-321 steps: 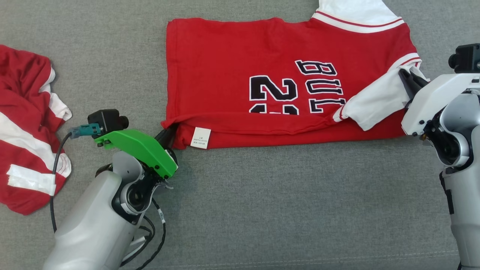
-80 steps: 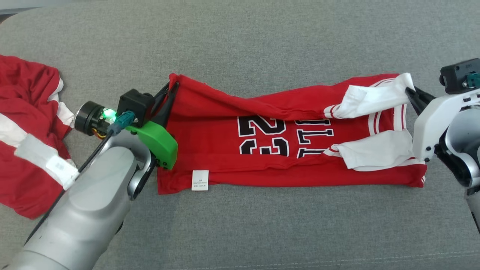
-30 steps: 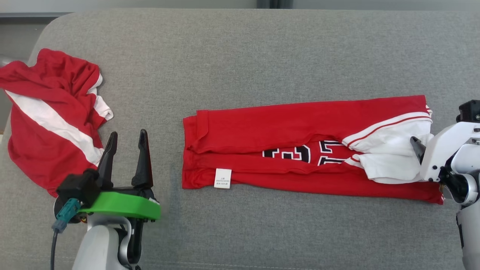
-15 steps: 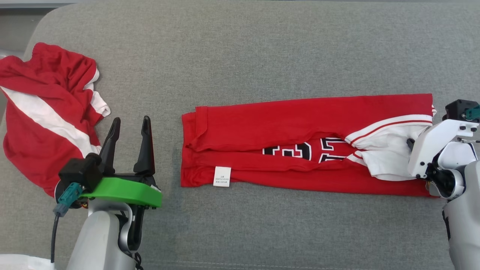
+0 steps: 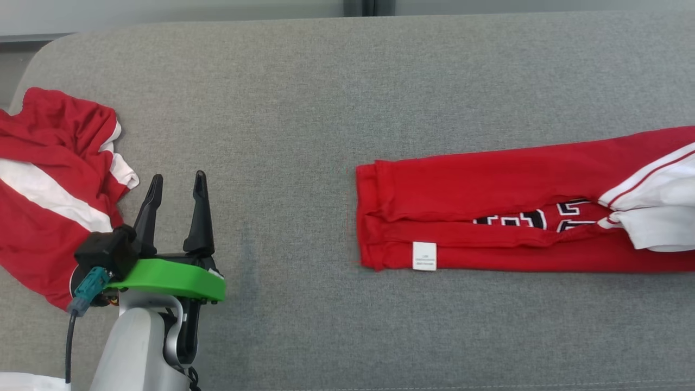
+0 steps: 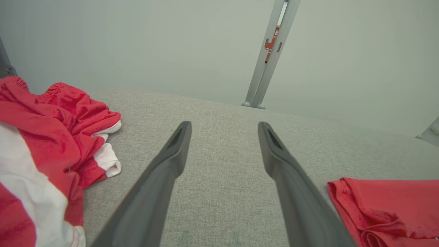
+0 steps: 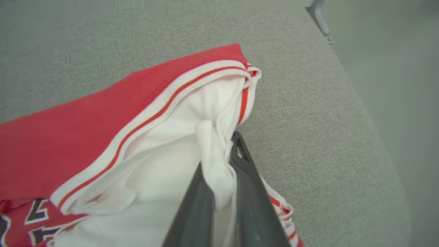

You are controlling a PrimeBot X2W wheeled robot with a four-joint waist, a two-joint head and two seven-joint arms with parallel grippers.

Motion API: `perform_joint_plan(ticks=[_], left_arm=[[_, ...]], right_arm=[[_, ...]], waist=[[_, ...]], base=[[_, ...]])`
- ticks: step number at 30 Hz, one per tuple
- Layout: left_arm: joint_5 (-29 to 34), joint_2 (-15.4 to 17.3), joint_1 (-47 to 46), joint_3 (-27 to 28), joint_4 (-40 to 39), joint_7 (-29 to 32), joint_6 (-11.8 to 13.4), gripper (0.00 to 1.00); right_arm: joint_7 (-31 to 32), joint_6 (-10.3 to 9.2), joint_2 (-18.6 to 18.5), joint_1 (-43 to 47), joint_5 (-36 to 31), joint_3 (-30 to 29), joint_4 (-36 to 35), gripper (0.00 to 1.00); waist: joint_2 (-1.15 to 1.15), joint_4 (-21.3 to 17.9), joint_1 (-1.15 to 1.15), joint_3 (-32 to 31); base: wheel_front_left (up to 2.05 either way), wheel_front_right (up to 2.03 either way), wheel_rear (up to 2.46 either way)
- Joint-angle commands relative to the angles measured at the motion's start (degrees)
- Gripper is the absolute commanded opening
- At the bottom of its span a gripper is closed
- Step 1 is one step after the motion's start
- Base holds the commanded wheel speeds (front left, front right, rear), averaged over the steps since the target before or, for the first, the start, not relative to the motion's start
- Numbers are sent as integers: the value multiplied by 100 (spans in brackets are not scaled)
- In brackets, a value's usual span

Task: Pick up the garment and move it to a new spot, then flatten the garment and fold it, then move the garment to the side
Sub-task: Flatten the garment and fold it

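Note:
The garment (image 5: 505,217) is a red jersey with black numbers and white sleeves. It lies folded into a long strip on the grey sofa (image 5: 304,108) and runs off the right edge of the head view. In the right wrist view my right gripper (image 7: 221,154) is shut on a bunch of the garment's white sleeve (image 7: 161,154). My left gripper (image 5: 176,184) stands open and empty over bare cushion, well left of the garment's hem. Its fingers (image 6: 171,164) point at the back of the sofa, and the hem corner (image 6: 387,206) lies to their right.
A second red and white garment (image 5: 49,190) lies crumpled at the sofa's left end, close to my left gripper, also in the left wrist view (image 6: 44,137). The sofa's rounded right edge (image 7: 377,154) is just beyond the held sleeve. A metal post (image 6: 265,68) stands behind the sofa.
My right gripper has shut on the white sleeve and left the head view. The folded garment has slid right, away from the crumpled one. The head camera has also shifted.

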Motion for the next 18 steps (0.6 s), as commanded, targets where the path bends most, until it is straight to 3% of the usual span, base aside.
perform_joint_plan(ticks=[1, 6, 13, 18], left_arm=[[7, 3, 23, 8, -10, -16, -18, 100], [56, -11, 50, 18, 71, -16, -17, 100], [67, 36, 121, -60, 330, -16, -17, 100], [10, 50, -18, -209, 512, -16, -17, 100]], right_arm=[[15, -10, -98, 105, -115, -30, -67, 0], [109, -8, 4, 101, -7, 358, -332, 0], [303, -8, 465, 188, 289, 1731, -755, 0], [348, -9, 897, 58, 528, 2589, -650, 0]], waist=[[0, -55, 0, -81], [0, -132, 0, -267], [0, -161, 0, -554], [0, -84, 0, -629]], base=[[0, 0, 0], [0, 0, 0], [0, 0, 0], [0, 0, 0]])
